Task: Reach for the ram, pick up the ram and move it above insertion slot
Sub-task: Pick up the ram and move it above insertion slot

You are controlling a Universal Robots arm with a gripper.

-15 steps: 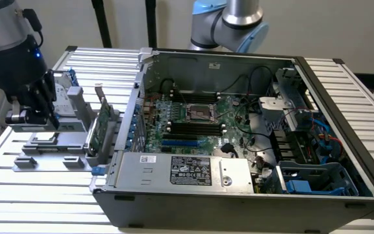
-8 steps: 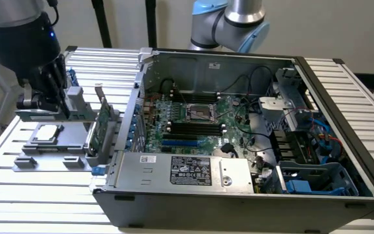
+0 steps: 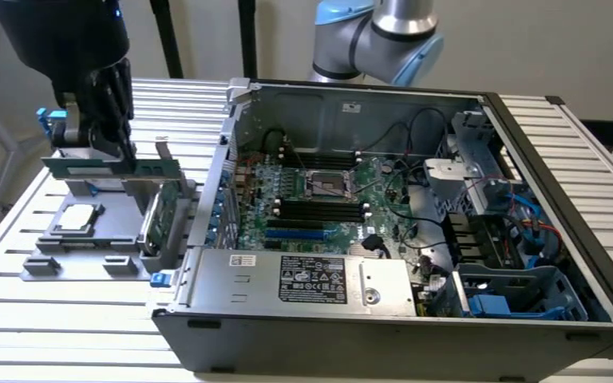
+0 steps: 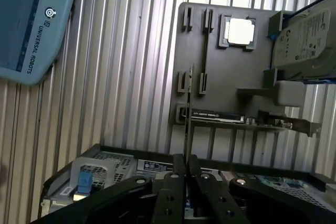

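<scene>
Gripper (image 4: 185,169) clamped on ram (image 3: 109,167) | lifted clear above grey holder tray (image 3: 83,239) | beside open computer case (image 3: 562,239)

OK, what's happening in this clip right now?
A robot arm's gripper is shut on the ram, a narrow green stick, and holds it in the air above the grey parts holder. The holder sits on the slatted table at the exterior view's left of the open computer case. The ram is not over the motherboard inside the case.
</scene>
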